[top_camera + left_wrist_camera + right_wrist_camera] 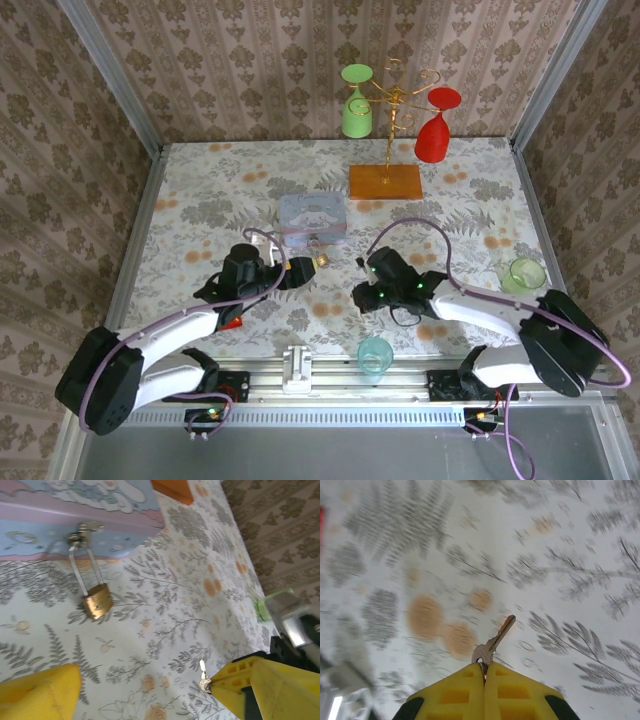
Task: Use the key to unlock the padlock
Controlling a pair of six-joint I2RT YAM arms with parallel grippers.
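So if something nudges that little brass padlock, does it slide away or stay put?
Probably it just swings: its thin shackle is hooked through the latch of the blue tin, so the padlock should pivot rather than slide off. Its brass-looking body looks solid, likely heavy for its size. Lying flat, it seems unlikely to roll.

The left arm (170, 335) is reaching from the lower left of the overhead frame up toward the centre, its elbow lying low over the surface. The left gripper (292, 272) is standing open; in its wrist view one yellow finger (40, 692) is sitting in the lower left corner. The right arm (480, 305) is stretching from the lower right leftward toward mid-frame. The right gripper (484, 666) is pinching a key (495, 639) by its head, fingers (465, 685) pressed together at bottom centre.
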